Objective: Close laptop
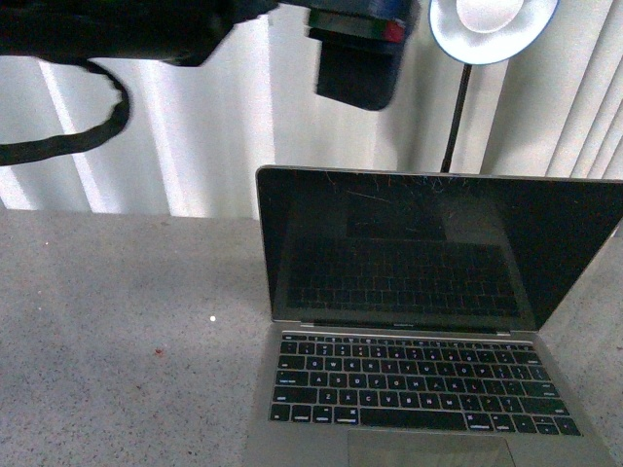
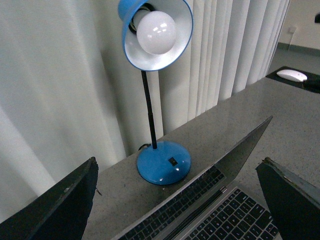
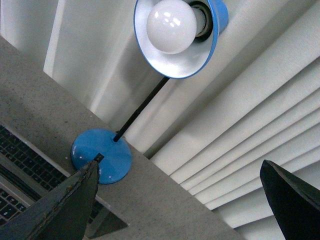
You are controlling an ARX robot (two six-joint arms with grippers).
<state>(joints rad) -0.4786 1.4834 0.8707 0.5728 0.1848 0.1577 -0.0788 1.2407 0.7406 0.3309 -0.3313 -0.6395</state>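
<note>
Left gripper (image 2: 178, 162): jaws spread wide, nothing between them. Right gripper (image 3: 180, 165): same, wide and empty. Both dark fingers (image 3: 60, 210) frame open air in each wrist view.

Laptop (image 1: 428, 389) sits on the grey speckled counter (image 1: 127, 331), right of centre in the front view. Lid up, a little past vertical, with the scratched black screen (image 1: 428, 243) facing me. Keyboard and the top of the trackpad are fully exposed.

Blue desk lamp (image 2: 155, 30) stands on the counter just behind the lid, its base (image 2: 164, 167) close to the hinge side, vertical blinds (image 1: 195, 136) behind it. White mouse (image 2: 292, 75) lies on a dark pad well off to one side.

Dark arm hardware (image 1: 360, 58) hangs at the top of the front view, above the lid's top edge and apart from it. I cannot tell which arm it belongs to.

Step in hand, as I judge it, is the approach. Neither gripper touches the laptop and the closing is not yet begun.

Next move calls for getting a finger behind the top edge of the lid, then pressing it forward and down in an arc about the hinge until it meets the keyboard deck. I want to keep clear of the lamp stem (image 1: 456, 117). A light push should do, since I expect the thin base could slide on this smooth counter.
</note>
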